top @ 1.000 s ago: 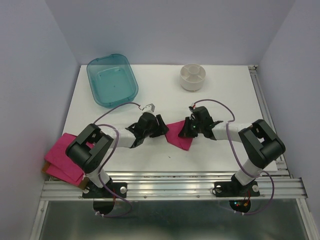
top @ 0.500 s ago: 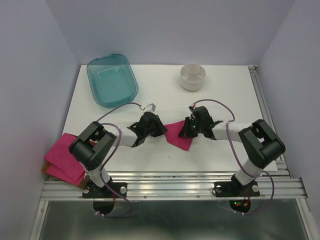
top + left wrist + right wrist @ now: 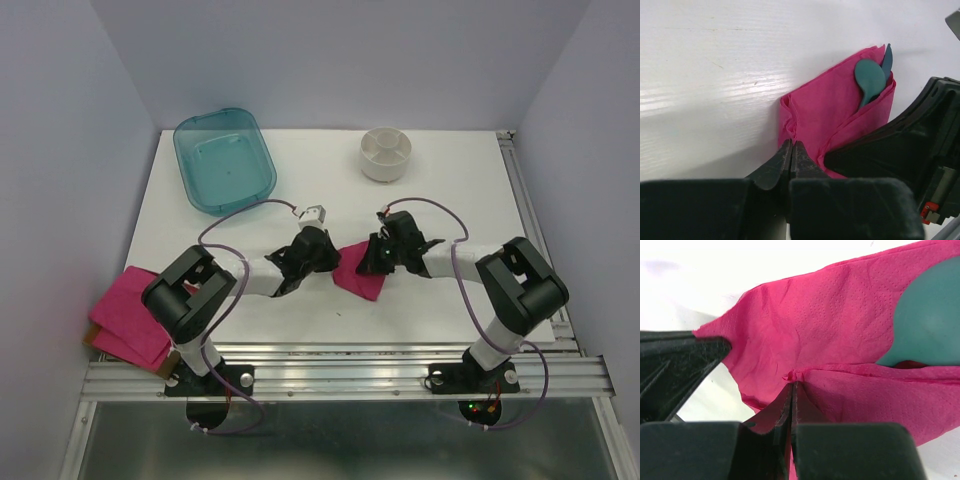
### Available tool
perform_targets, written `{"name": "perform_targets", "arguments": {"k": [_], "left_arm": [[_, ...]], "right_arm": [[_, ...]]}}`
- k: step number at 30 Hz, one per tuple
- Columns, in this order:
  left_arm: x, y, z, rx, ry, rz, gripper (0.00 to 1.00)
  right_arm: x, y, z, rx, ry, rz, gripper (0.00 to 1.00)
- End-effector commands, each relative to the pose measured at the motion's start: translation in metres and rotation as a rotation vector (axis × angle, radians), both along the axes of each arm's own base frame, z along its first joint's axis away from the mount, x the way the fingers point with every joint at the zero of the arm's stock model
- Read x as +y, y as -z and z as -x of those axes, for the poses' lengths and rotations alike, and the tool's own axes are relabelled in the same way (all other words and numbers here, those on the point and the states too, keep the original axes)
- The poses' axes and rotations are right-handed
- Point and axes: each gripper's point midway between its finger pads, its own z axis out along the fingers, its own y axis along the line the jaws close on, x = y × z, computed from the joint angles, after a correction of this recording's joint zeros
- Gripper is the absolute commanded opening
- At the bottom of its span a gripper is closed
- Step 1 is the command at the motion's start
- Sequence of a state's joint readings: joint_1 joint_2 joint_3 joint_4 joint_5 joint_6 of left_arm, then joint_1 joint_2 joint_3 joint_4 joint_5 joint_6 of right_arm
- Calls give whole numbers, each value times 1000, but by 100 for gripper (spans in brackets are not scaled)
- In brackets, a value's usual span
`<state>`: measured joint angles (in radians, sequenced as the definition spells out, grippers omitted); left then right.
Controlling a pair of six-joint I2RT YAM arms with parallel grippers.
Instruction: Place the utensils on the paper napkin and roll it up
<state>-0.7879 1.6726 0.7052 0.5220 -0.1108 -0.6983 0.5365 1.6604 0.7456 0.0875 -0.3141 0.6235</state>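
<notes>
Jaws on both arms are clenched on the napkin [image 3: 357,272], which lies folded at the centre of the worktop [image 3: 450,200] in the top view, between the two wrists. From the left wrist, the left jaws meet tip to tip at the lower middle of the frame and pinch the napkin's crumpled near corner. From there the pink sheet runs toward the upper right, doubled over on itself. The utensils [image 3: 870,79] sit inside that fold: a rounded teal bowl and a second slim teal tip just behind it stick out at the upper right end, and the handles are hidden under the paper. The right jaws, black, fill the lower right of that view and touch the napkin's right edge. From the right wrist, the right jaws are closed at the lower middle on a raised crease where two layers of the napkin meet. The teal bowl shows at the right edge, and the left jaws reach in from the left onto the napkin's corner. In the top view a teal tray [image 3: 225,160] sits at the upper left, a white cup [image 3: 386,155] at the top middle, and a napkin pile [image 3: 125,315] at the lower left edge, all well apart from the napkin.
</notes>
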Motion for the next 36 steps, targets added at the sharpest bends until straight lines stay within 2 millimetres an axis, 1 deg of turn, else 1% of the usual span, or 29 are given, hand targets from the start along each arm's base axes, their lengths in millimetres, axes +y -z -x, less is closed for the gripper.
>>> {"name": "perform_targets", "arguments": {"k": [1, 4, 10, 14, 20, 27, 31, 36], "left_arm": [[-13, -36, -12, -126, 2, -1, 1], [-18, -42, -9, -150, 7, -5, 0], [-16, -47, -6, -165, -7, -23, 0], [-15, -50, -4, -176, -11, -36, 0], [-17, -61, -4, -197, -7, -29, 0], [-23, -67, -2, -206, 6, -31, 0], [-26, -69, 0, -209, 8, -32, 0], [-26, -65, 0, -196, 0, -54, 0]], "right_arm": [[11, -17, -13, -29, 9, -25, 3], [11, -23, -18, -42, 28, -32, 5], [11, -30, -23, -56, 63, -39, 6], [10, -33, -24, -59, 77, -42, 6], [5, -37, -24, -65, 104, -37, 6], [1, -41, -19, -66, 108, -29, 6], [-6, -34, -10, -53, 110, -9, 6], [-11, -31, -1, -43, 113, -12, 6]]}}
